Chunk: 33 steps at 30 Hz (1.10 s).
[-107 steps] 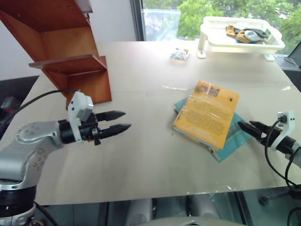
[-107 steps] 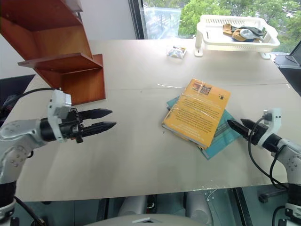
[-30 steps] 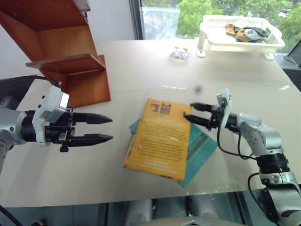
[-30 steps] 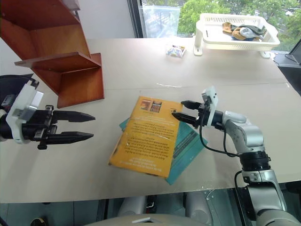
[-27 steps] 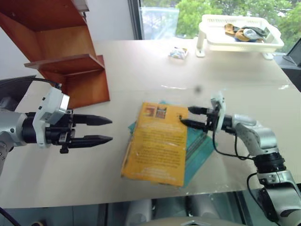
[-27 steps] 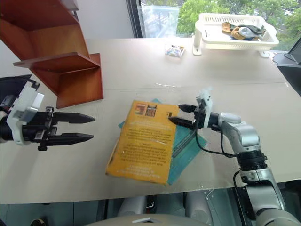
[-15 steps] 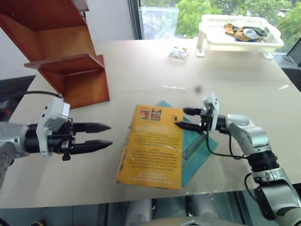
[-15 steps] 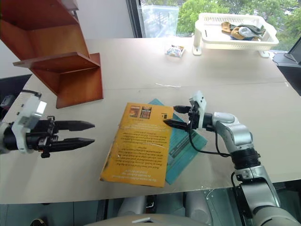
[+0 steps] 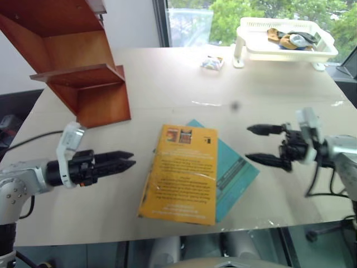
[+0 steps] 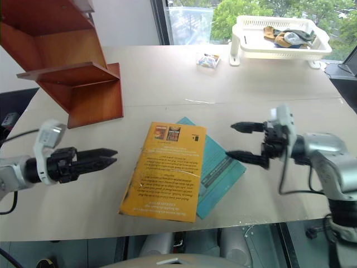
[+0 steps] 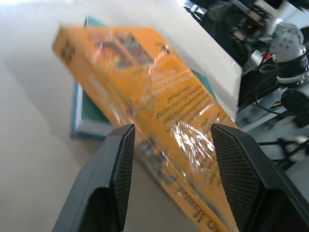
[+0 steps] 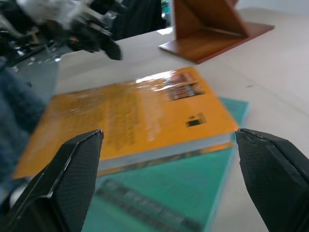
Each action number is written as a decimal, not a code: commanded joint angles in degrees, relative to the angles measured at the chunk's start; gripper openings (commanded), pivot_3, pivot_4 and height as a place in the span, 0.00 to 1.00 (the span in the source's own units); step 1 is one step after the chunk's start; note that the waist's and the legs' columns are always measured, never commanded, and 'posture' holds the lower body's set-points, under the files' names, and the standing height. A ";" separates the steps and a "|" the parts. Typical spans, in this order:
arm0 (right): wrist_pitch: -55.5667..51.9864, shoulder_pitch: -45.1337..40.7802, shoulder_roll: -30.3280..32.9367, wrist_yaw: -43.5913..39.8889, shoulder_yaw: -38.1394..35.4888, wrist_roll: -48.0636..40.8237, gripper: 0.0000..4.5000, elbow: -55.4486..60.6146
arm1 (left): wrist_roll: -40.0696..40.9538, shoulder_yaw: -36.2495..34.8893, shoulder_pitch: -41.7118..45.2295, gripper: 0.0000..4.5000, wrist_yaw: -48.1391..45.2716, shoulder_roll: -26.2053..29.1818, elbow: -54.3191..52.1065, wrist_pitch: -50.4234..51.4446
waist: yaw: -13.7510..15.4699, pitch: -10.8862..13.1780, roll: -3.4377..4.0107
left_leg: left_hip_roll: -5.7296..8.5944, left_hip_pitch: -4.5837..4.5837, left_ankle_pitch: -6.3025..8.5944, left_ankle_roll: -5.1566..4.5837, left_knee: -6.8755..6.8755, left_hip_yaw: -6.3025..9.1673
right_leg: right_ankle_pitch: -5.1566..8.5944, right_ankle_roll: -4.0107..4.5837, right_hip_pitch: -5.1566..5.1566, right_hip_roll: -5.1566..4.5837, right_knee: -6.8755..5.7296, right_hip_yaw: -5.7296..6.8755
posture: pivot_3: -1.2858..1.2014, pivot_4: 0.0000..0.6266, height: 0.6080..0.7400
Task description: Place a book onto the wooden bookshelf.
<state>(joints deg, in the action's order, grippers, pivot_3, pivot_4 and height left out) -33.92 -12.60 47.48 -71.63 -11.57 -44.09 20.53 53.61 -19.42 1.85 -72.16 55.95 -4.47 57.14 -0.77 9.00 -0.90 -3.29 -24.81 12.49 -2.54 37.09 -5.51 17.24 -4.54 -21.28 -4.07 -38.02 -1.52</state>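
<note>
Left gripper (image 9: pixel 127 162) parted, empty, low at the book's (image 9: pixel 181 173) nine o'clock, lined up to clamp its spine edge; right gripper (image 9: pixel 257 144) splayed wide at three o'clock, clear; book flat atop teal book (image 9: pixel 237 173), shelf (image 9: pixel 83 72) off at eleven o'clock, unloaded

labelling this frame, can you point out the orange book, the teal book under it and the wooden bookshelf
orange book (image 9: pixel 181 173), left eye view, middle of its glossy cover
teal book (image 9: pixel 237 173), left eye view, exposed right part of its cover
wooden bookshelf (image 9: pixel 103 103), left eye view, front of its lower side panel
</note>
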 commanded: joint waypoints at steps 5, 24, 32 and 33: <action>-3.44 6.58 6.23 0.45 -9.19 -6.19 1.00 8.86 | -2.00 8.83 5.70 0.59 -4.47 -2.33 5.60 0.60 | 0.31 -0.02 -0.05 | -0.01 -0.02 0.00 -0.01 0.02 0.05 | 0.00 0.02 0.01 -0.04 0.00 0.01 | 0.52 0.24 1.00; 3.07 10.94 9.73 -0.96 -12.50 -4.39 1.00 13.09 | -4.62 19.45 16.78 0.59 -10.97 -10.22 17.28 4.62 | 0.33 -0.04 -0.15 | 0.04 -0.09 0.01 -0.03 0.10 0.20 | -0.01 0.01 0.04 -0.04 0.01 0.06 | 0.52 0.24 1.00; 3.90 10.84 9.62 -1.46 -11.57 -5.12 1.00 13.01 | -5.16 20.38 16.70 0.02 -12.29 -11.01 16.86 5.43 | 0.22 -0.04 -0.16 | 0.03 -0.10 0.00 -0.03 0.11 0.24 | -0.01 0.01 0.05 -0.03 0.01 0.06 | 0.52 0.24 1.00; 4.13 10.84 9.63 -1.61 -11.43 -4.91 1.00 12.80 | -5.21 20.28 16.68 0.01 -12.27 -11.02 16.81 5.41 | 0.23 -0.04 -0.16 | 0.03 -0.10 0.00 -0.03 0.12 0.24 | -0.01 0.01 0.05 -0.04 0.01 0.06 | 0.52 0.24 1.00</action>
<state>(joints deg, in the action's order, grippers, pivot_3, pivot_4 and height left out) -30.93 -1.16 56.77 -72.65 -22.79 -48.58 32.91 48.46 1.01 18.14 -83.54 44.85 13.70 62.62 -0.54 8.96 -1.06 -3.27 -24.91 12.50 -2.56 37.21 -5.26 17.23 -4.53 -21.22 -4.11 -38.02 -1.46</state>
